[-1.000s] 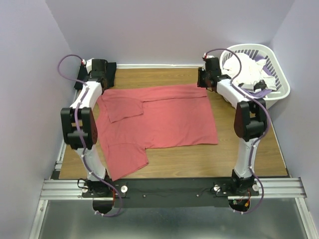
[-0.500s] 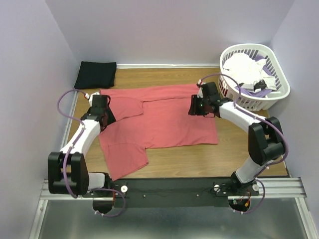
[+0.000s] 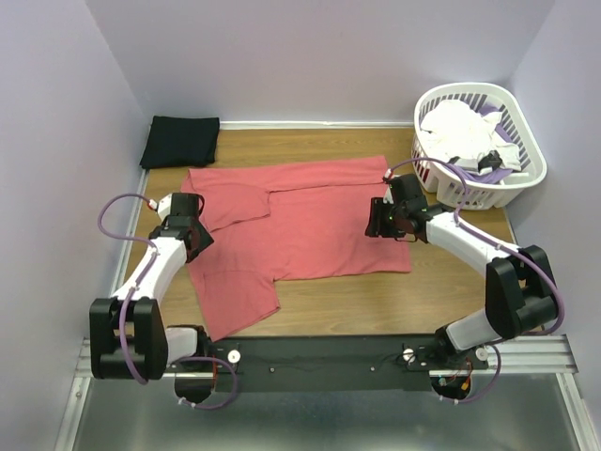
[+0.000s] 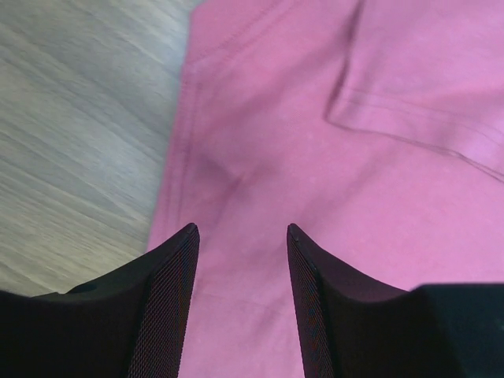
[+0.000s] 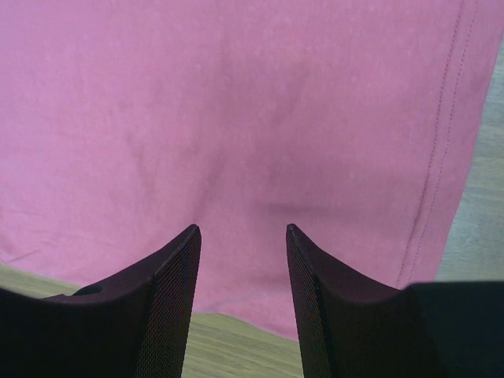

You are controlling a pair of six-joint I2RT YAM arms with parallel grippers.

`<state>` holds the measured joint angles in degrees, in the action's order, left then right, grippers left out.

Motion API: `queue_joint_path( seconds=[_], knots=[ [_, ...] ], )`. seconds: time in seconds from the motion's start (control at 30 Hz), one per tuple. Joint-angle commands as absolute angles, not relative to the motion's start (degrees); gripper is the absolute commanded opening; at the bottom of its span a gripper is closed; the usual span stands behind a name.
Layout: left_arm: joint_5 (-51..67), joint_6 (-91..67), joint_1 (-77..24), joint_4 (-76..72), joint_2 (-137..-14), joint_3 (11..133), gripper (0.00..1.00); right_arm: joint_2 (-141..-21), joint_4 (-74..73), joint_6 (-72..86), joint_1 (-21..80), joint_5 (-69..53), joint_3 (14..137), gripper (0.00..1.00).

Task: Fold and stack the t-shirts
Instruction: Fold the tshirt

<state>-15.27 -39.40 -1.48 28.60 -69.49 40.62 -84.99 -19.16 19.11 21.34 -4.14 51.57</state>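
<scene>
Centre of frame: red shirt [image 3: 300,221] spread flat on table [image 3: 451,272]. Upper sleeve looks folded in, lower-left sleeve sticks out. Folding barely begun, stacking not done.

Upper left: black shirt [image 3: 180,141], looks already folded.

Over red shirt's left edge: left gripper [image 3: 192,230], jaws parted, nothing between. Over its right hem: right gripper [image 3: 380,218], jaws parted, empty. Cloth contact: cannot tell.

Upper right: basket [image 3: 526,178] with more laundry.
</scene>
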Motion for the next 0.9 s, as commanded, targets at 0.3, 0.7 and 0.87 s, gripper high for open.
queue_joint_path(
  seconds=[0.3,0.7,0.87],
  knots=[
    [-20.03,-45.61,2.63,40.33,-76.81,44.73,0.52,-83.41,-19.69,19.42,21.45,-7.56,51.50,0.55],
    [-19.52,-42.81,3.08,42.19,-82.53,44.91,0.53,-83.67,-19.60,19.51,21.36,-7.29,51.50,0.55],
    [-19.60,-41.84,3.08,41.75,-83.76,44.74,0.55,-83.67,-19.60,19.42,21.36,-7.29,51.33,0.55]
  ],
)
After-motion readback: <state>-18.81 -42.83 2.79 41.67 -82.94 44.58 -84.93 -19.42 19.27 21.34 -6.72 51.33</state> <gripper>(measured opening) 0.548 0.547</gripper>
